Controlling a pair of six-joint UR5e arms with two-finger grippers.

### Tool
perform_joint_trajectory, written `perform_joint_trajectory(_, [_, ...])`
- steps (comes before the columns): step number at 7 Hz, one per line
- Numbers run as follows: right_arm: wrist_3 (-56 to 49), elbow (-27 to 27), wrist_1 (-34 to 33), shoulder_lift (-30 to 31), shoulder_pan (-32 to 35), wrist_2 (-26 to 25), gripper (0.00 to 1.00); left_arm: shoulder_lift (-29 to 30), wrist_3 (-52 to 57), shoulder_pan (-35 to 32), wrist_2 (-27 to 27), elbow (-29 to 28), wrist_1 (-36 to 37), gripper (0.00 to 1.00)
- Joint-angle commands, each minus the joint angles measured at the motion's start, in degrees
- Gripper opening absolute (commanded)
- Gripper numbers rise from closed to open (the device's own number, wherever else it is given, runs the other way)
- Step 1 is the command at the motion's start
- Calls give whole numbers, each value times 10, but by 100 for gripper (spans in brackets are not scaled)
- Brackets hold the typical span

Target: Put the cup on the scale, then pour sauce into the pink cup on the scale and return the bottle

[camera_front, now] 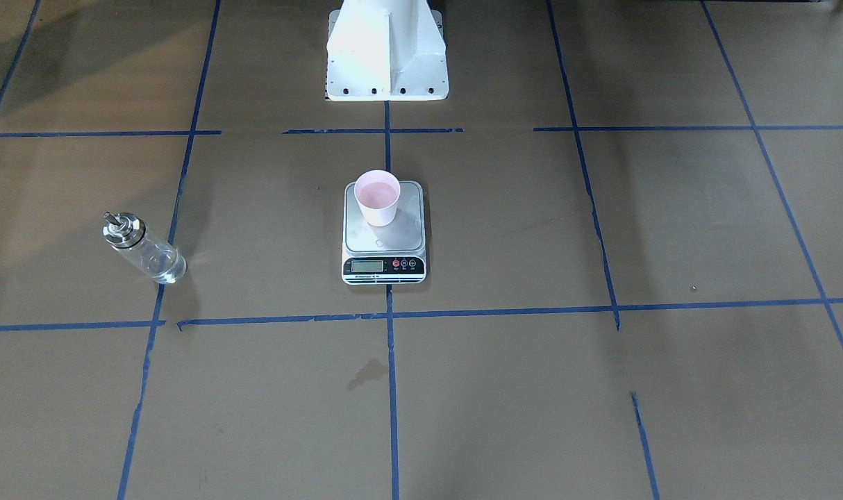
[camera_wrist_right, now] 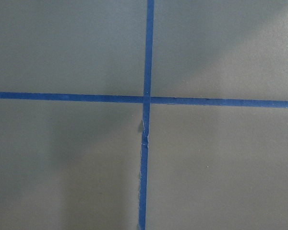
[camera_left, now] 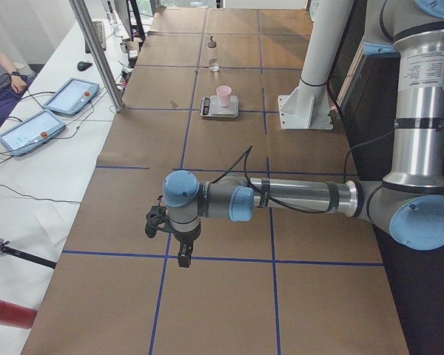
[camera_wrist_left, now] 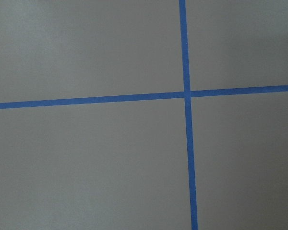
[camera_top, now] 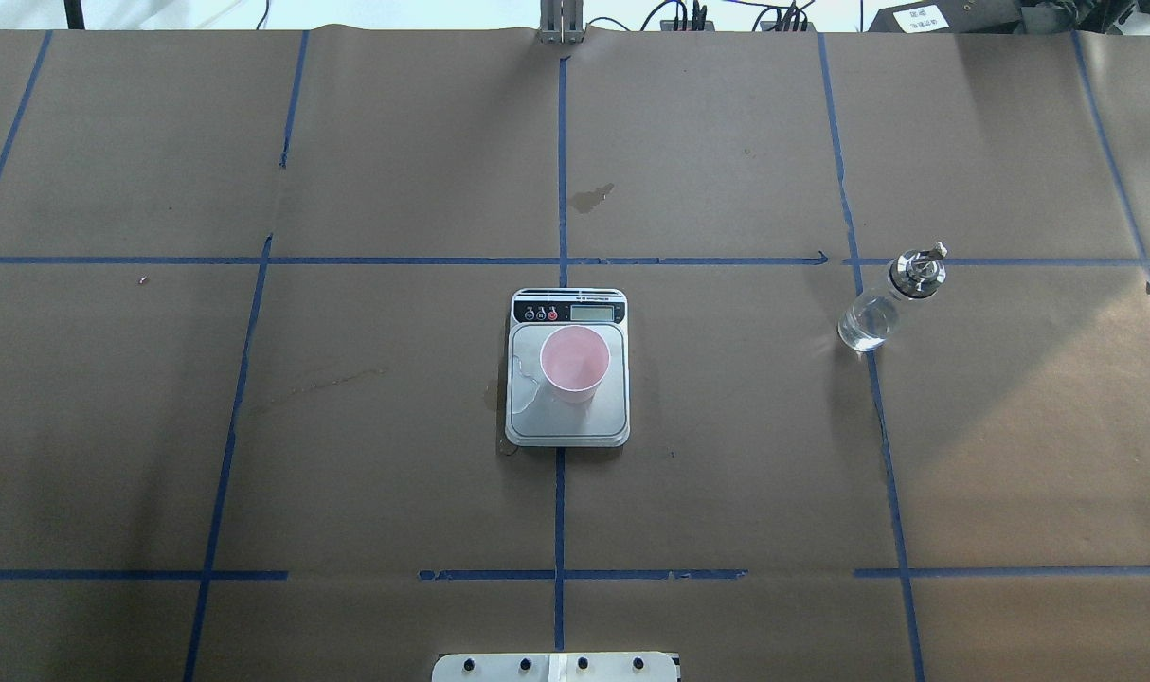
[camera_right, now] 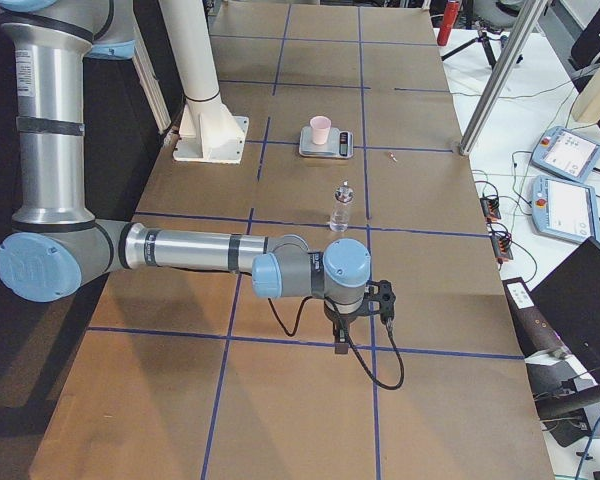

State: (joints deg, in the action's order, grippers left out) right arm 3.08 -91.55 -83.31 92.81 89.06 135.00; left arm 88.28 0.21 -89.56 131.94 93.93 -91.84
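Bottle (camera_top: 871, 317), upright: smooth glass, probably light, slippery and breakable; grasp around mid-body. Left gripper (camera_left: 182, 256) and right gripper (camera_right: 340, 338): opening cannot be told.

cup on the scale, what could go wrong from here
1. The cup is narrow and looks light; a pour that misses would land on the scale, whose plate already shows a wet-looking streak.
2. The bottle is smooth glass standing apart on the table; a poor grip could tip it or let it slip.
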Motion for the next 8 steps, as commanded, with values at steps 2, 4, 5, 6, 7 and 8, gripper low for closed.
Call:
perform_joint_trajectory(2, [0,-1,3,0,1,0,100,0,1,0,38,-6,0,100])
perform_joint_trajectory(4, [0,-1,3,0,0,0,100,0,1,0,39,-5,0,100])
perform_joint_trajectory(5, [0,0,3,0,1,0,100,0,0,0,39,-5,0,100])
perform_joint_trajectory(6, [0,0,3,0,1,0,100,0,0,0,39,-3,1,100])
perform_joint_trajectory(7, [-1,-3,3,-1,1,0,100,0,0,0,39,-3,1,100])
perform_joint_trajectory(8, [0,-1,3,-1,1,0,100,0,0,0,39,-2,1,100])
